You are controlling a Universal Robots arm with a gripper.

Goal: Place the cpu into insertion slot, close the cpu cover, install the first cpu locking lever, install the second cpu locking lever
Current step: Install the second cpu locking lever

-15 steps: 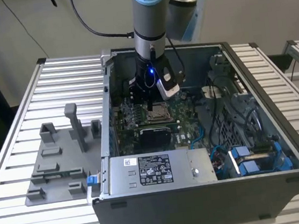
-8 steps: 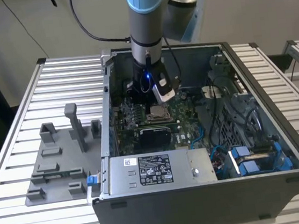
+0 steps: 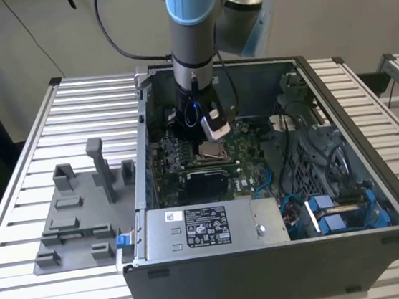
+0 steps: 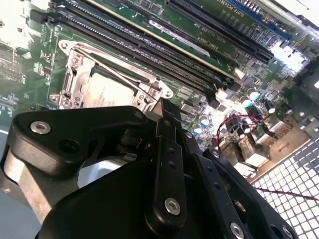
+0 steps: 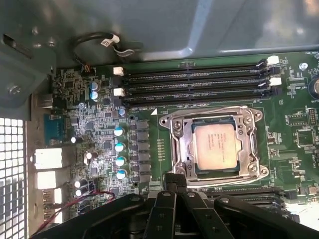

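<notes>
The cpu (image 5: 215, 146) lies flat in the insertion slot (image 5: 185, 158) on the green board, its silvery-tan top showing through the window of the cpu cover (image 5: 177, 137), which lies down around it. A thin wire lever (image 5: 209, 110) runs along one side of the frame. My gripper (image 5: 175, 178) is shut with nothing between its fingers, its tip right at the socket's edge; I cannot tell whether it touches. In the second wrist view the gripper (image 4: 162, 105) stands beside the cpu (image 4: 107, 92). In the exterior view the gripper (image 3: 212, 130) hangs just above the socket (image 3: 212, 150).
Memory slots (image 5: 194, 79) run alongside the socket. A black square patch (image 3: 205, 183) and a grey box with a white label (image 3: 208, 228) lie in front of it. Black cables, grey brackets and blue plastic holders fill the case's right side. A grey fixture plate (image 3: 78, 221) sits outside the case.
</notes>
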